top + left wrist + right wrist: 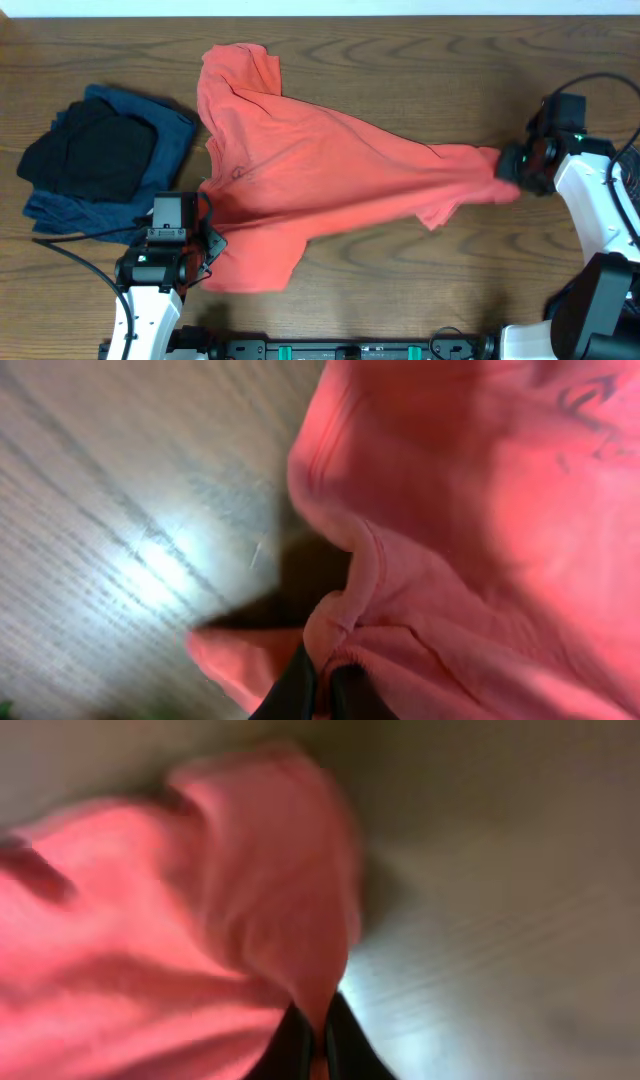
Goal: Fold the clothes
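Your left gripper (322, 685) is clamped on an edge of the coral T-shirt (320, 170), your right gripper (320, 1035) on its opposite end. It lies stretched across the worktop (420, 60).

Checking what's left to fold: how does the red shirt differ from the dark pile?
The red shirt is drawn out long across the table; the dark pile sits bunched at the left. The left hand and right hand each pinch the shirt; neither holds the pile. Both are raised above the table.

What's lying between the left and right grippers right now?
Overhead view: only the coral-red T-shirt spans from the left gripper to the right gripper, each pinching an edge.
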{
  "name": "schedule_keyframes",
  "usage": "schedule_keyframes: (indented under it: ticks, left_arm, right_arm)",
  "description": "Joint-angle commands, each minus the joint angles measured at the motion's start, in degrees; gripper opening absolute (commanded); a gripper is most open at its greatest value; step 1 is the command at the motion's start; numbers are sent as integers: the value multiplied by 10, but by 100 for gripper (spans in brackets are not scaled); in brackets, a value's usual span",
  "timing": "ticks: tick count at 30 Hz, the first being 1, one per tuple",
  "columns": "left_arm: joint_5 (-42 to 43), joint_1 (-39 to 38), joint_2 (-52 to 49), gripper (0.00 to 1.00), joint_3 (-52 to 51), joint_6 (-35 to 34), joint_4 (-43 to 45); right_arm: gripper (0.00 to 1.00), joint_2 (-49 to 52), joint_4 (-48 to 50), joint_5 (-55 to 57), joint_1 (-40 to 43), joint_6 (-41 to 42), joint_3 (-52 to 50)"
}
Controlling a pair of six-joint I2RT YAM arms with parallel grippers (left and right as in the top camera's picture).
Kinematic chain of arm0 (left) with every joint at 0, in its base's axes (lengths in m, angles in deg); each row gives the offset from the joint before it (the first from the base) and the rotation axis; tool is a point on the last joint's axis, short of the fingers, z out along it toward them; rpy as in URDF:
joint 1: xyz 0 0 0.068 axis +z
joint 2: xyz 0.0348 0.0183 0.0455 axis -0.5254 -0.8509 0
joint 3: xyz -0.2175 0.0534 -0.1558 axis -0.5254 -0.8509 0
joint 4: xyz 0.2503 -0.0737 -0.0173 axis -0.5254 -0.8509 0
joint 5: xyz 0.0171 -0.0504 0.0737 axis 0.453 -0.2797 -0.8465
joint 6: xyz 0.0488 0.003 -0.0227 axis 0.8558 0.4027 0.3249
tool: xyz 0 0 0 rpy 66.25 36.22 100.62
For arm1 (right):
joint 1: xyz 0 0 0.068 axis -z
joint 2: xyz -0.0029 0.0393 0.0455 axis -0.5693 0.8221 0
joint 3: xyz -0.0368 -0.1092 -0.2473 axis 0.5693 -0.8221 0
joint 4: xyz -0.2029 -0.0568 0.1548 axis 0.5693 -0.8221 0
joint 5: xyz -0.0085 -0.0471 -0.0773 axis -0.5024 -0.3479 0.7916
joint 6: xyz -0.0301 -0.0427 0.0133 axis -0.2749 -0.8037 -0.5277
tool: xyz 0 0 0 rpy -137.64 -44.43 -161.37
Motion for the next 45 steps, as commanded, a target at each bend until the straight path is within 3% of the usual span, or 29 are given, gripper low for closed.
schedule_keyframes:
  ticks: [1,3,6,14,18,28,36,43,44,45]
  left_arm:
    - [-17,3,-1,6,0,10,6]
    - [-17,3,-1,6,0,10,6]
    - [-17,3,-2,6,0,10,6]
    - [-17,3,-3,6,0,10,8]
    - [-17,3,-3,6,0,10,8]
    - [-17,3,-3,6,0,10,8]
    - [-17,3,-3,6,0,10,8]
    - [-17,3,-3,6,0,10,8]
    - [-17,3,-3,6,0,10,8]
    - [-17,3,-3,6,0,10,8]
  right_arm:
    - [17,2,78,12,-5,-5,4]
    - [28,2,92,-22,-12,-25,4]
    - [33,2,56,-10,-27,-32,4]
    - [34,2,-110,99,-33,0,3]
    - [36,2,-132,99,-33,0,-15]
    - [41,2,72,8,-33,0,-154]
    - [43,2,151,-27,-36,7,-184]
    - [33,2,166,-21,-35,27,-208]
    - [29,2,168,-20,-35,29,-209]
    - [17,2,168,-20,-35,29,-209]
